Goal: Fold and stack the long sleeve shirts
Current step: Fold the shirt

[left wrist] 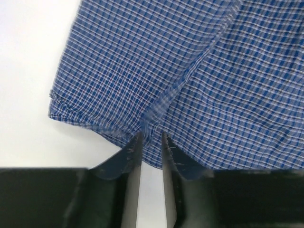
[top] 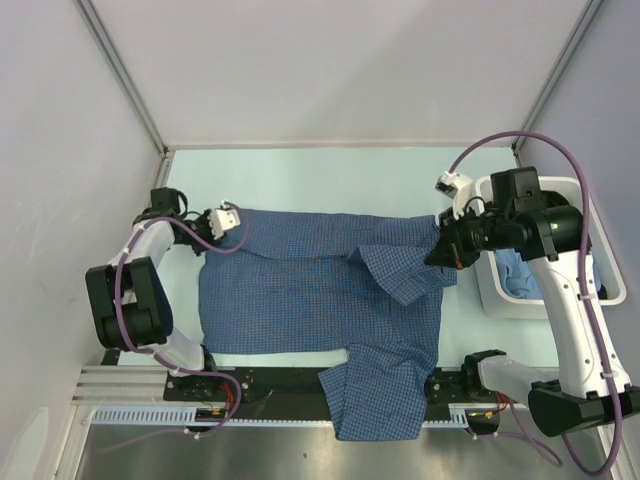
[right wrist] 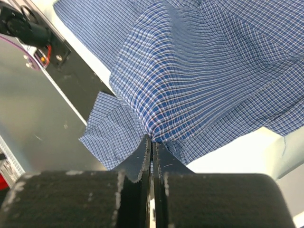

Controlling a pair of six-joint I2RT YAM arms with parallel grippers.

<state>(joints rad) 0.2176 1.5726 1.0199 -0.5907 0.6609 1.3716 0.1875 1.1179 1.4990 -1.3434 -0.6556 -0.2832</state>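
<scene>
A shirt (top: 300, 290) is spread on the table (top: 300, 180) (bin (top: 505, 303): blue cloth (top: 520, 275)). It is pinched by right jaws; left jaws barely parted.

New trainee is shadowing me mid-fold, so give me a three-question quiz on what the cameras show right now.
1. True or false: the right gripper is shut on the checked shirt.
2. The white bin stands: A) on the shirt; B) beside it, on the robot's right; C) on the robot's left.
3. Fill in: the bin holds a light ____ cloth.
Key: 1 true; 2 B; 3 blue.
</scene>
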